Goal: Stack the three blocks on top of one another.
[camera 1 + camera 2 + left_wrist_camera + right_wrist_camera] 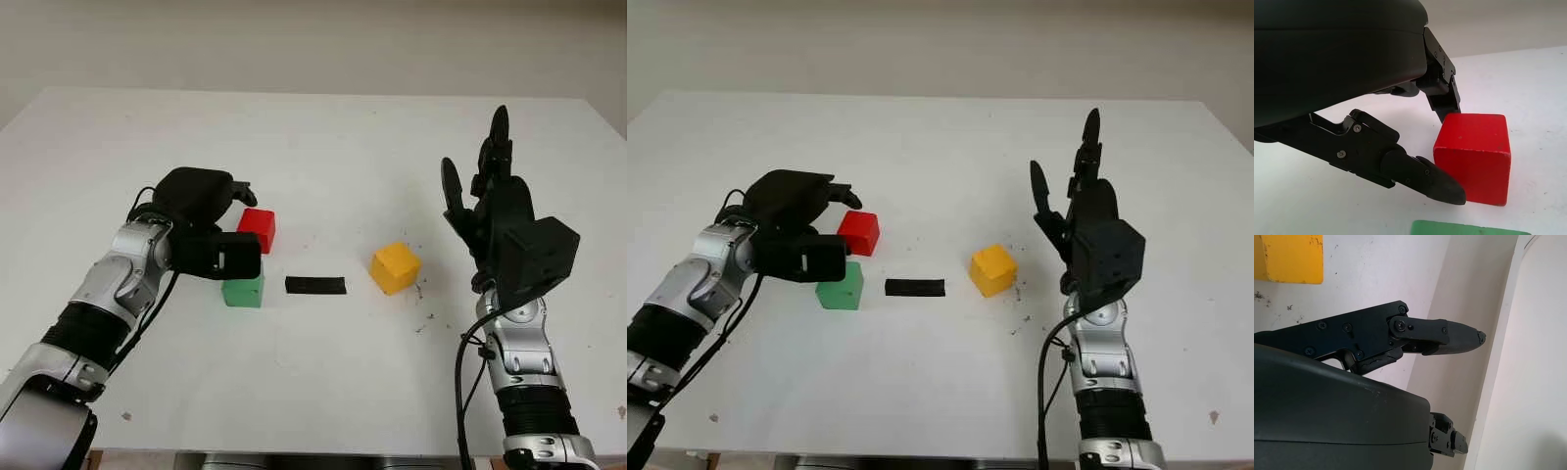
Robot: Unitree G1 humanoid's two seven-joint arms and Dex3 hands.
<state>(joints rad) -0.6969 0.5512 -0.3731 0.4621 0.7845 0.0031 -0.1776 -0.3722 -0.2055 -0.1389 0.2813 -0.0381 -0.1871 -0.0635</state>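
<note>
Fingers [1435, 183] of the left hand [201, 220] reach toward the red block [258, 229] without closing on it: in the left wrist view 1 finger lies along the block's near-left face and another comes down at its far edge, so the hand holds nothing and brackets the block loosely. The red block sits on the white tabletop [323, 147] left of centre, just to the right of this hand, with the green block [243, 290] just nearer the robot and almost touching it. A strip of black tape [315, 285] lies between the green block and the yellow block [395, 267], which stands well to the right. The right hand [495, 211] is raised upright to the right of the yellow block, open and holding nothing. All 3 blocks rest singly on the tabletop, so no stacking is done yet. Judging by position, the left hand is far nearer the red block and needs only a short closing move rightward.
</note>
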